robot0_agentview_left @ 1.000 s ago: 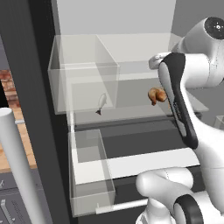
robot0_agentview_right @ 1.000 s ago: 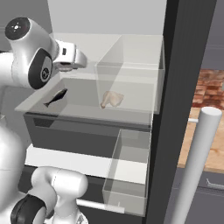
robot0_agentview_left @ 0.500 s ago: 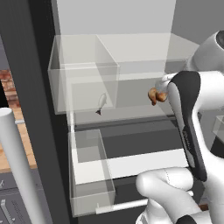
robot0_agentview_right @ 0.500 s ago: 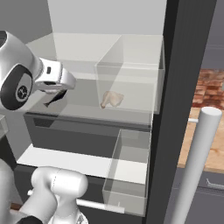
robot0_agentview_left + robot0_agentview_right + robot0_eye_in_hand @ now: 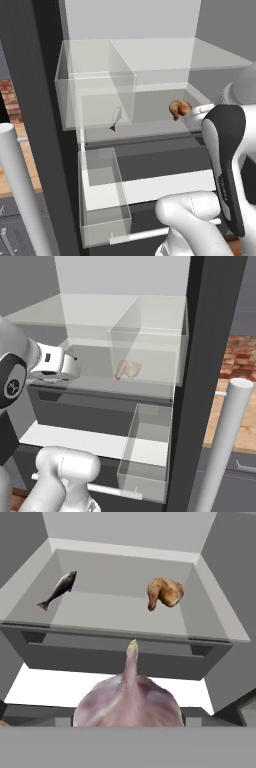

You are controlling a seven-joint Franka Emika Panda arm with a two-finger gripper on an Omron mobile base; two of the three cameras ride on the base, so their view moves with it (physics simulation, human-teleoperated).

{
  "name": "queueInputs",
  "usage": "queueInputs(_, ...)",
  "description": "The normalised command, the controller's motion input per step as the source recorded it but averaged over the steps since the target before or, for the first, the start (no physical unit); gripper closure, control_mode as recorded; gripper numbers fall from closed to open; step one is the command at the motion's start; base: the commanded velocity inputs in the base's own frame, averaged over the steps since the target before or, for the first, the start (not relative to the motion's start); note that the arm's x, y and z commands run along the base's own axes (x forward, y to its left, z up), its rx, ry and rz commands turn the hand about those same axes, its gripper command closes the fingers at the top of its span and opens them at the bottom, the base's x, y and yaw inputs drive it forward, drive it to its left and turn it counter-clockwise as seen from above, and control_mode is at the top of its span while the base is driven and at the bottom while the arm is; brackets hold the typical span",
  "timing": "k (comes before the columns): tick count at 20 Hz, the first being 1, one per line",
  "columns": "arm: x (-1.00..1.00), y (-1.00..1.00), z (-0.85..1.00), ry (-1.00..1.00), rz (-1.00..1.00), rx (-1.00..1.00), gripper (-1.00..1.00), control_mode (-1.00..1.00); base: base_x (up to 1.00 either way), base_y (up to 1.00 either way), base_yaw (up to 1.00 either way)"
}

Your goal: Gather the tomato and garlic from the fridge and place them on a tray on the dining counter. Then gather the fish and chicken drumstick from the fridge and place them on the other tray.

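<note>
Gripper (image 5: 129, 724) pinches garlic (image 5: 129, 699) at 6 o'clock in hand view, outside fridge shelf (image 5: 120, 614). Fish (image 5: 59, 588) at 10, chicken drumstick (image 5: 164, 592) at 1. Loose pinch, quick swing: round bulb may slip, fall.

The robot arm (image 5: 225, 165) is made of smooth, glossy white shells with rounded shapes, and one long link carries a wide black panel along its side with small grey marks, maybe buttons or screws, too small to tell. In the right base view a big round joint (image 5: 12, 386) shows a dark grey cap with a small white logo, and the wrist piece (image 5: 55, 363) beside it is light grey with a small dark square on it. Low down, the bulging white base shell (image 5: 65, 471) looks like a fat elbow, and a thin white rod crosses behind it.
</note>
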Motion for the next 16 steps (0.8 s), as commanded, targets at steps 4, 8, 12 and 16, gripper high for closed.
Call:
queueInputs(4, 0.00, 0.00, 0.00, 0.00, 0.00, 0.00, 1.00, 1.00, -0.81, 0.00, 0.00)
queueInputs(8, 0.00, 0.00, 0.00, 0.00, 0.00, 0.00, 1.00, 1.00, -1.00, 0.00, 0.00)
queueInputs(12, 0.00, 0.00, 0.00, 0.00, 0.00, 0.00, 1.00, 1.00, -1.00, 0.00, -0.05)
queueInputs(16, 0.00, 0.00, 0.00, 0.00, 0.00, 0.00, 1.00, 1.00, -1.00, -0.01, -0.15)
